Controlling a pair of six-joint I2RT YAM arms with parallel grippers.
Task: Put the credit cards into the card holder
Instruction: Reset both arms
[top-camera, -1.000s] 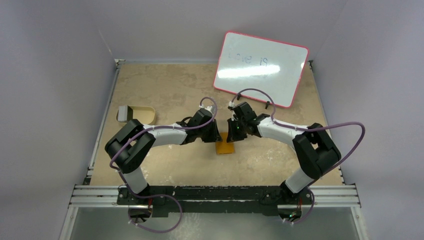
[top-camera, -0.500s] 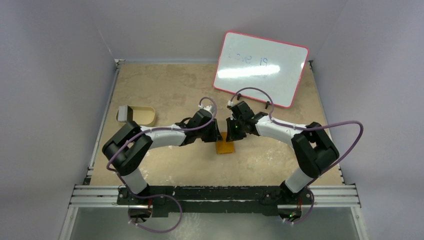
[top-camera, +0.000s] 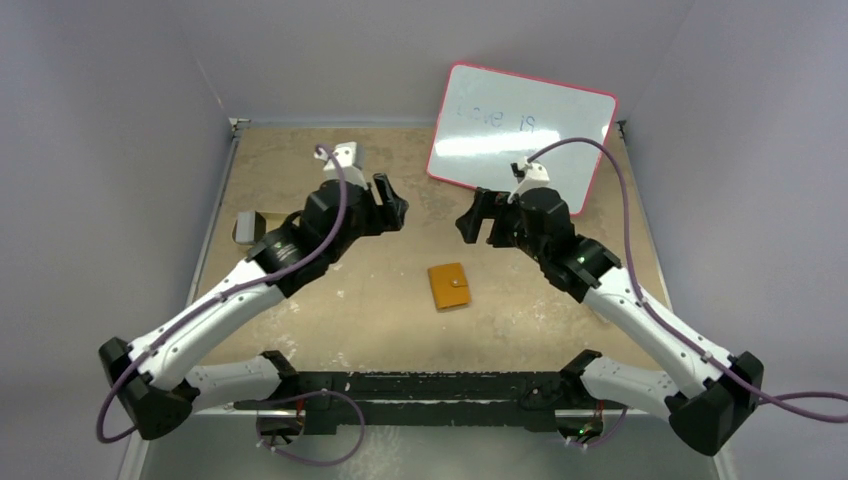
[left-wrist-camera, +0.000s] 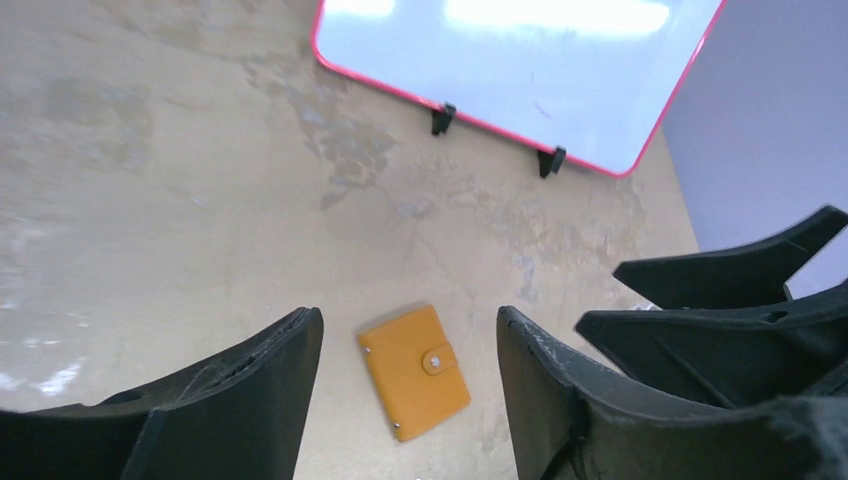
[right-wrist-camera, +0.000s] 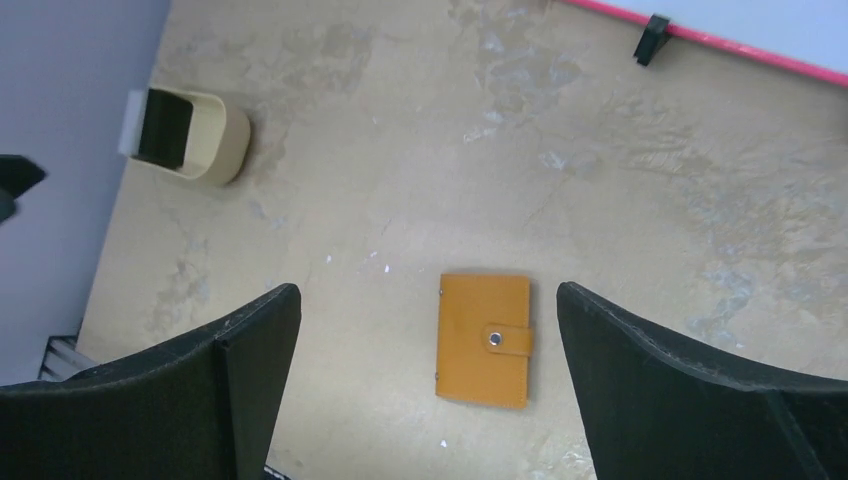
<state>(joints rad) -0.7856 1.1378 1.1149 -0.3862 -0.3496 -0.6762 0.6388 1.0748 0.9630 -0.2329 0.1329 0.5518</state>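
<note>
Tan, mottled board makes up the table (top-camera: 330, 170), which fills the floor of a pale-walled enclosure. At its far right a whiteboard (top-camera: 520, 135) with a pink-red rim leans on two small black feet, with faint writing on its face. The left arm (top-camera: 215, 305) and the right arm (top-camera: 650, 320) reach up and inward from the near edge, one on each side of the middle. The left gripper (left-wrist-camera: 408, 318) hangs above the table with its jaws spread wide and nothing between them. The right gripper (right-wrist-camera: 428, 292) is the same, wide open and empty. A beige shallow tray (right-wrist-camera: 215, 135) sits at the far left of the table, with a grey block (top-camera: 245, 227) at its left end. The card holder (top-camera: 449, 287) lies flat on the bare board near the middle of the table, nearer than both grippers and well apart from each. It is a small orange-brown rectangle of smooth, leather-like material, folded shut. A short strap of the same colour wraps over its right edge and is fastened by a small round metal snap. Two tiny dots mark the corners of the opposite edge.
</note>
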